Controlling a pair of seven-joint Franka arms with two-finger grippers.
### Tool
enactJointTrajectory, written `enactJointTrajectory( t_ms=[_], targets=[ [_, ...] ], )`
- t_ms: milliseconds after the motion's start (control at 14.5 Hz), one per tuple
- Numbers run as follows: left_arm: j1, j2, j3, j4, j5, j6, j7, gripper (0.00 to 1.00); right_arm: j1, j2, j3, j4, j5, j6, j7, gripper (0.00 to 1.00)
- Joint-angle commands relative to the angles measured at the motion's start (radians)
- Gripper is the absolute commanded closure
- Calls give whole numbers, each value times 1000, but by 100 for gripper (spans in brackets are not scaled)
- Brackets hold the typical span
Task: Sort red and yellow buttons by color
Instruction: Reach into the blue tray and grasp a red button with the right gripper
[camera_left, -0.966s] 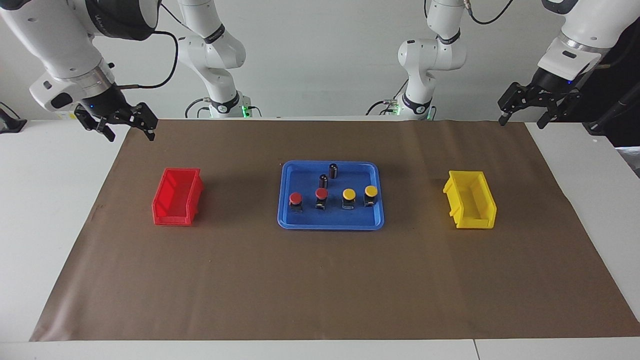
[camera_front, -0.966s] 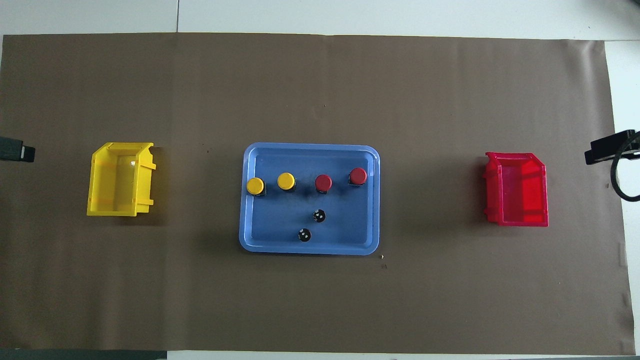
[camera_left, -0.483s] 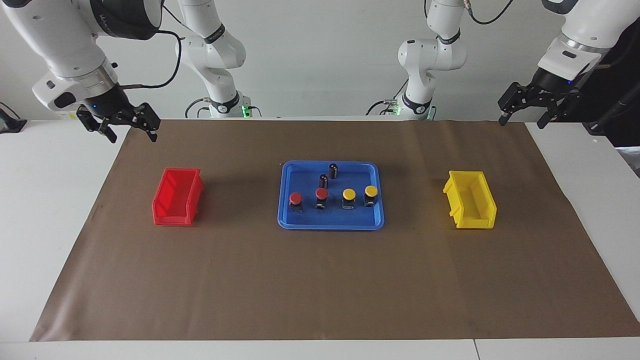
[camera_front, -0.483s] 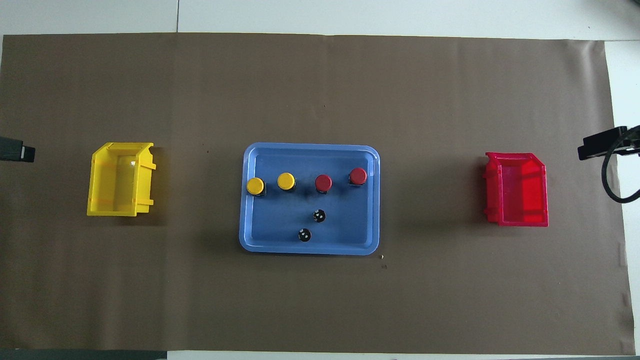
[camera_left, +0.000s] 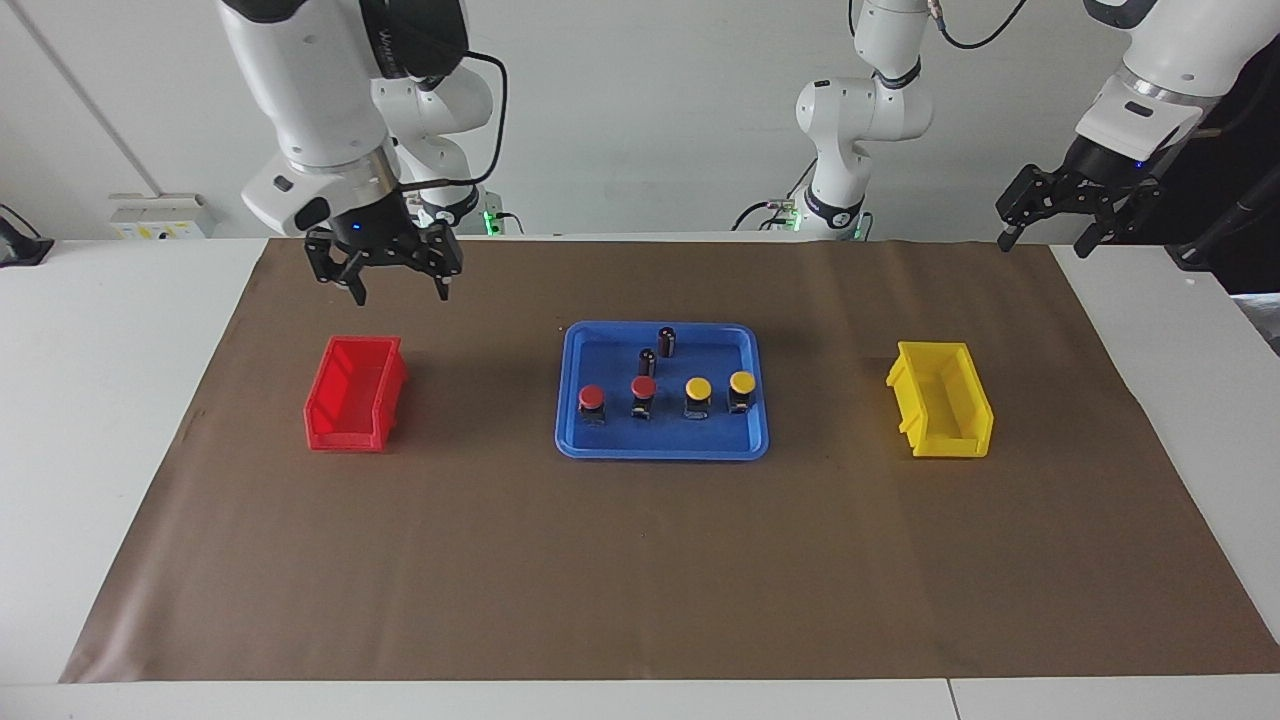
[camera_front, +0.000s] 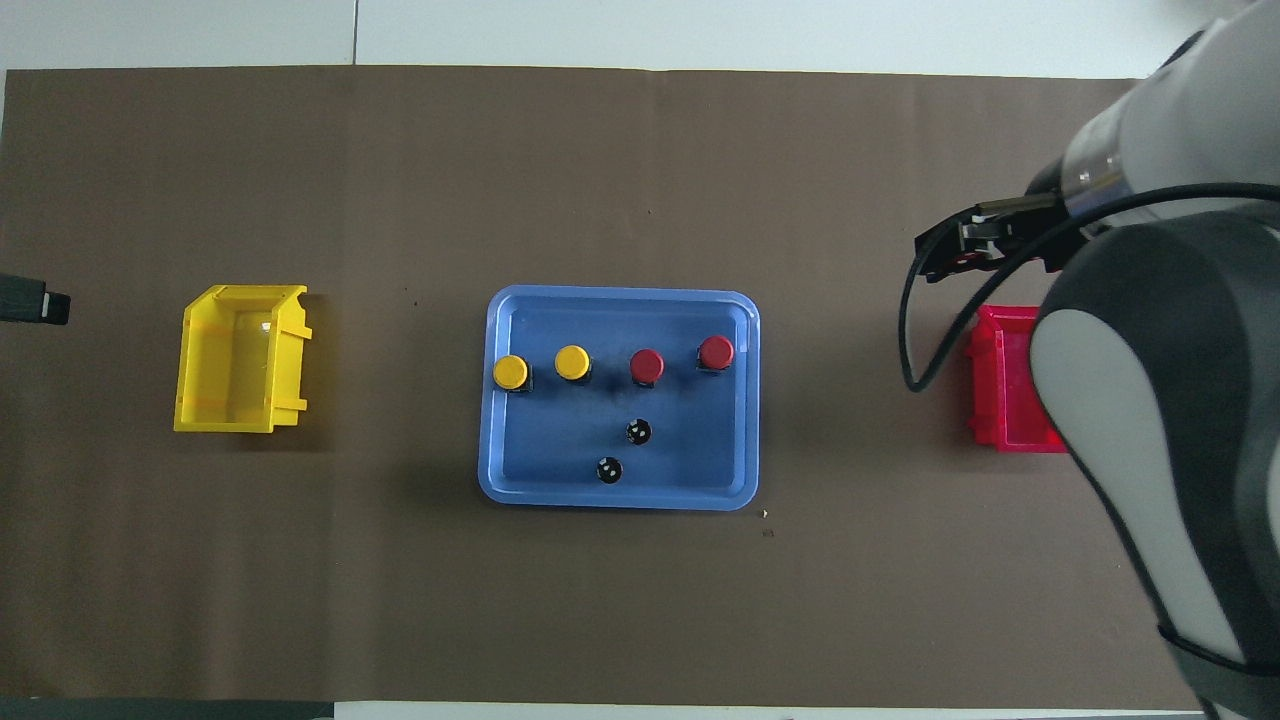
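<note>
Hovering with jaws spread and empty, the right gripper (camera_left: 397, 283) and waiting left gripper (camera_left: 1048, 236) have sorted nothing: all four buttons (camera_left: 644, 388) stand in the blue tray (camera_left: 660, 447).

Counter (camera_left: 90, 420): smooth white laminate, covered by matt brown paper sheet (camera_left: 640, 560), faintly creased.
Tray (camera_left: 662, 447): blue plastic, slight sheen.
Red bin (camera_left: 352, 392), yellow bin (camera_left: 942, 400): moulded plastic, semi-gloss.
Button caps, red (camera_left: 592, 397) and yellow (camera_left: 698, 388): smooth plastic on black bodies.
Dark cylinders (camera_left: 666, 341): black tops with small light marks.
</note>
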Motion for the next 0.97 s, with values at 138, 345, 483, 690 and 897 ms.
enactJointTrajectory(
  t_ms=[138, 345, 483, 690, 897],
  targets=[
    [5, -6, 1, 5, -15, -19, 13, 0, 135, 83, -4, -124, 0, 269, 211, 0],
    [5, -6, 1, 5, -15, -17, 13, 0, 170, 97, -4, -248, -8, 412, 242, 0],
    [5, -6, 1, 5, -15, -19, 13, 0, 178, 105, -3, -316, -10, 498, 242, 0],
    [5, -6, 1, 5, -15, -19, 13, 0, 198, 106, -1, -390, -10, 549, 242, 10],
    [5, -6, 1, 5, -15, -19, 13, 0, 230, 140, -3, -413, -11, 586, 242, 16]
  ],
)
